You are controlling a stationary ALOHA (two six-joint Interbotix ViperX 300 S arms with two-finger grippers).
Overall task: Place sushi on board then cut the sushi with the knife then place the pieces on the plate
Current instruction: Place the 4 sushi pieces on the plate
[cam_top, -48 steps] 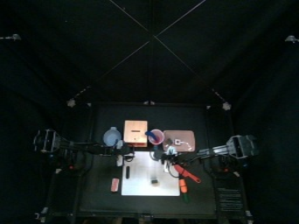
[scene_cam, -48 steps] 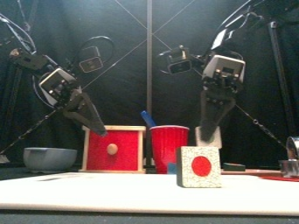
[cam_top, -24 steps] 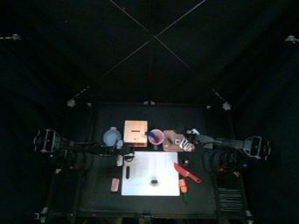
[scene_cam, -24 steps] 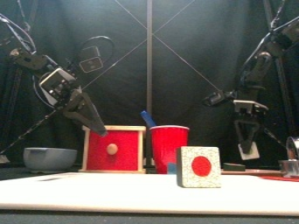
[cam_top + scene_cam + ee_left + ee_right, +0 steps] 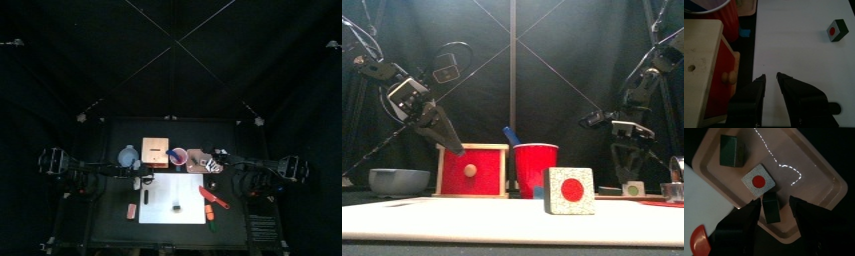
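One sushi piece point(image 5: 571, 190), pale with a red centre, stands upright on the white board point(image 5: 178, 205). My right gripper point(image 5: 774, 203) hangs over the pink tray point(image 5: 811, 168), open, its jaws straddling a dark sushi piece point(image 5: 771, 210) that rests on the tray. Two more pieces lie on the tray: one face-up with a red dot point(image 5: 759, 179) and a dark one point(image 5: 731, 150). My left gripper point(image 5: 769, 76) hovers over the board's left part beside the wooden box point(image 5: 704, 60), slightly open and holding nothing. A red knife point(image 5: 214, 197) lies at the board's right edge.
A red cup point(image 5: 537, 170) with a blue knife stands behind the board, between the box point(image 5: 156, 152) and the tray point(image 5: 205, 160). A blue-grey bowl point(image 5: 128, 156) sits at the back left. Small orange toys lie left point(image 5: 132, 210) and right point(image 5: 211, 212) of the board.
The right arm swung from above the board out to the right and came down over the pink tray, where a sushi piece now rests between its jaws. The left arm stayed still.
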